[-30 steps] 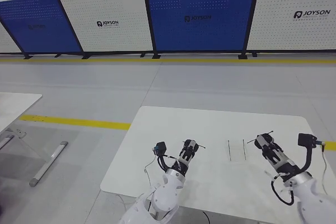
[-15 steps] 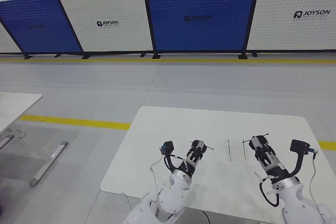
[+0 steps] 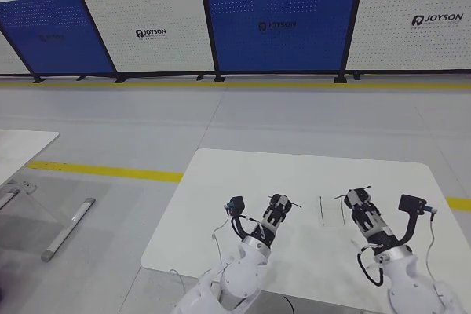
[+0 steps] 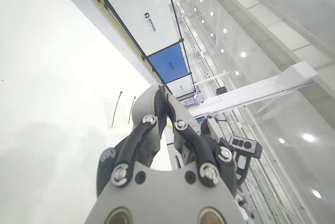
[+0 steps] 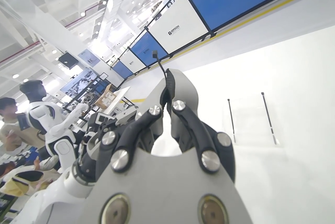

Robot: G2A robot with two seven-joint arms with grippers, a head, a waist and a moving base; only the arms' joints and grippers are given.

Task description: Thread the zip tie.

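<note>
two loose zip ties (image 5: 268, 117) lie on the white surface (image 3: 243, 188) between the arms. right gripper (image 5: 167, 83) pointing far, jaws pinching a zip tie (image 5: 160, 65), its head protruding. left gripper (image 4: 163, 102) alongside, jaws clamped on a thin black strip (image 4: 166, 99).

Black plastic zip ties (image 5: 268, 117), matt white table (image 3: 298, 169)

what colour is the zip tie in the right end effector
The zip tie is black, clearest in the right wrist view.

We have drawn our left claw (image 3: 281, 203) and right claw (image 3: 354, 196), each with its zip tie (image 5: 154, 53), closer together; loose ties (image 3: 322, 210) now lie just beside the right claw.
</note>
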